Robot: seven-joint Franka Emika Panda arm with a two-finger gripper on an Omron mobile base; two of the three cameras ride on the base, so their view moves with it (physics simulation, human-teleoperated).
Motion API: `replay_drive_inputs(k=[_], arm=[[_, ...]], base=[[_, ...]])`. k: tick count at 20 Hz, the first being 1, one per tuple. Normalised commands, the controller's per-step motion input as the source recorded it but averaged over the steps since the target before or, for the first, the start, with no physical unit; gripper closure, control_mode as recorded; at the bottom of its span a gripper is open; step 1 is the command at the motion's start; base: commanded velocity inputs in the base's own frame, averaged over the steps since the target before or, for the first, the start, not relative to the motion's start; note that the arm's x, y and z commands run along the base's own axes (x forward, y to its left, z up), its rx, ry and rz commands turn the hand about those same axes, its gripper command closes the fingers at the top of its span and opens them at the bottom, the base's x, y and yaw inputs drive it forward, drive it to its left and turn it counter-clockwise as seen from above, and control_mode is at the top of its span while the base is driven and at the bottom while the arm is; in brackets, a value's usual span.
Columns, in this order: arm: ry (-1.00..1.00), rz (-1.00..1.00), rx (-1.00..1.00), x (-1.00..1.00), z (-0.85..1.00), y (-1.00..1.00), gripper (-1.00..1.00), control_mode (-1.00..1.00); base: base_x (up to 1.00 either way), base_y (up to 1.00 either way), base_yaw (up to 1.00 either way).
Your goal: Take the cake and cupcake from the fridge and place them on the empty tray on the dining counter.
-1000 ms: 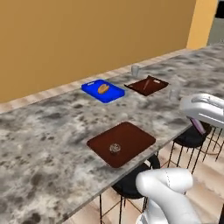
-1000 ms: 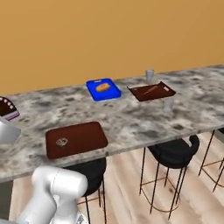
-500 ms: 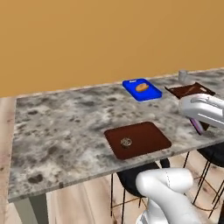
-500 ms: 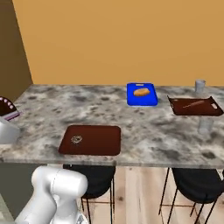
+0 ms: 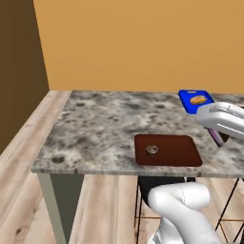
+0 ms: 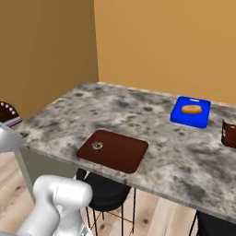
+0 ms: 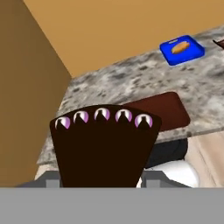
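Your cupcake (image 5: 152,150) already sits on the tray (image 5: 176,151) — the tool (image 7: 103,177) is clamped on the cake (image 7: 103,144), which you've yet to set down.

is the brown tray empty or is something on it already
Not empty. The tray on the dining counter holds the small round cupcake near its left end. The cake is not on it; the gripper holds it.

A rendered home kitchen: a grey speckled stone dining counter (image 5: 100,128) with black bar stools (image 6: 103,191), orange walls, wood floor.
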Motion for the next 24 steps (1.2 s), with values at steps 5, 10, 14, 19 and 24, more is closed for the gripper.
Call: replay_drive_inputs(k=[5, 10, 14, 19, 24], arm=[[0.42, 0.29, 0.19, 0.86, -0.49, -0.82, 1.0, -1.0], [0.54, 0.07, 0.07, 1.0, -0.55, -0.53, 1.0, -1.0], [0.31, 0.03, 0.13, 1.0, -0.62, -0.39, 1.0, -1.0], [0.13, 0.0, 0.03, 0.9, -0.72, -0.09, 1.0, -1.0], [0.18, 0.0, -0.05, 0.74, -0.89, -0.26, 1.0, -1.0]], base=[[0.0, 0.0, 0.0], [0.0, 0.0, 0.0], [0.0, 0.0, 0.0], [0.0, 0.0, 0.0], [0.0, 0.0, 0.0]])
